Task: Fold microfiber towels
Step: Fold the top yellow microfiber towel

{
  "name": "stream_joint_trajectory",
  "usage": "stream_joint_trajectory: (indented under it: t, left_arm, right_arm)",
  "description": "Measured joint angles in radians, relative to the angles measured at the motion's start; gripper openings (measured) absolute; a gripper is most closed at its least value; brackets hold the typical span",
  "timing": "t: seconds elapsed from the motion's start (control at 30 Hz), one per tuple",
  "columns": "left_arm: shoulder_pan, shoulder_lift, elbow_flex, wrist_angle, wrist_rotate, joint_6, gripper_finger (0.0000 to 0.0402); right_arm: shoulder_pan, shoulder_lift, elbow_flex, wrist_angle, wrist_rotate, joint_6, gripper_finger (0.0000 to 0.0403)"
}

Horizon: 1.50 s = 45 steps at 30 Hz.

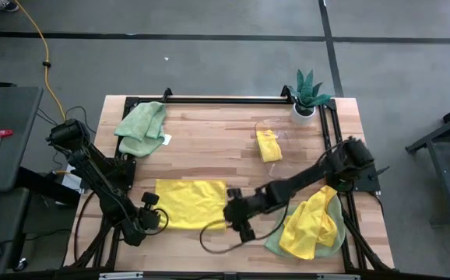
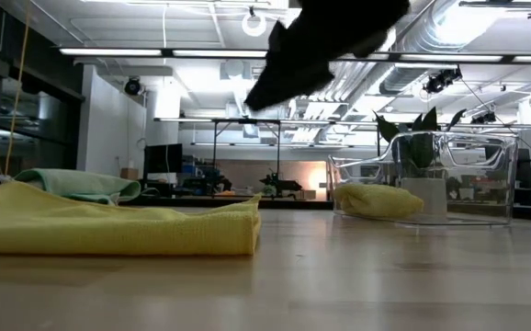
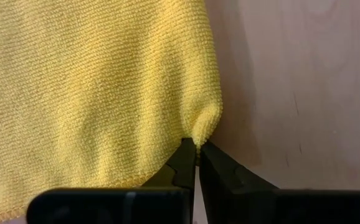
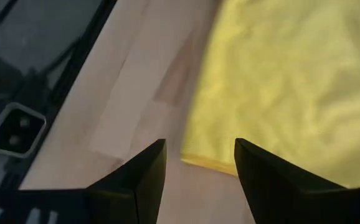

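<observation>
Yellow towel (image 1: 190,204) lying flat on the counter (image 1: 209,140), near-centre; left gripper (image 1: 156,221) fingers clenching its near-left corner, right gripper (image 1: 237,220) fingers hanging released at its right edge. Risk: thin pinch slipping when lifting. Visible towels: three yellow, two green.

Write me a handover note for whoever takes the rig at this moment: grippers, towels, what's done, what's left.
Left gripper: shut on a corner of the flat yellow towel, at the table's front.
Right gripper: open, above that towel's other front corner, holding nothing.
Clear bin, back right beside the potted plant: one folded yellow towel inside.
Waiting: crumpled green towel back left; yellow-and-green pile front right.
Done: one towel folded and binned.
Left: fold the flat towel, then the rest.
</observation>
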<state>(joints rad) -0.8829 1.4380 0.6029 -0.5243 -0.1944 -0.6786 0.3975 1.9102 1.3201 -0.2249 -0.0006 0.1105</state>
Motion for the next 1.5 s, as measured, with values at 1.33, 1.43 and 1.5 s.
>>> stream_joint_trajectory:
  t: [1.33,1.43,1.5]
  left_arm:
    - [-0.001,0.0,0.0,0.024,0.019,-0.006,0.0003]
    - [-0.001,0.0,0.0,0.027,0.018,-0.022,0.0003]
    - [-0.001,0.0,0.0,0.027,0.018,-0.025,0.0003]
  right_arm:
    - [0.044,0.244,0.105,-0.005,0.044,0.066,0.0183]
    - [0.043,0.244,0.105,-0.007,0.037,0.066,0.0183]
    - [0.043,0.244,0.106,-0.01,0.029,0.066,0.0183]
